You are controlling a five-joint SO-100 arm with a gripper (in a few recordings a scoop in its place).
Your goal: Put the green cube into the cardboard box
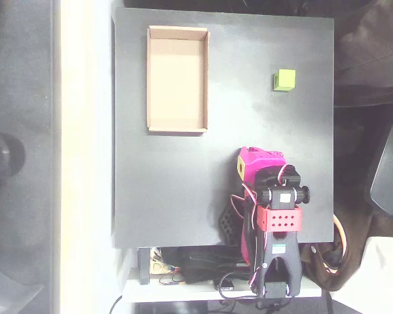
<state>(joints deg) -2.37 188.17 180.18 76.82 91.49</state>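
Observation:
The green cube (285,80) sits alone on the black table, towards the far right. The cardboard box (177,125), a shallow tan tray with nothing in it, lies at the far left, well apart from the cube. My arm is folded up at the near right edge of the table. Its magenta gripper (250,165), with a yellow patch on its left side, points mostly down at the table, roughly a hand's length short of the cube. From above the jaws are not distinguishable, so I cannot tell whether they are open or shut. Nothing shows in the gripper.
The black table (157,190) is bare between the box, the cube and the arm. Cables and electronics (196,268) hang off the near edge by the arm's base. A dark chair part (388,176) stands off the table on the right.

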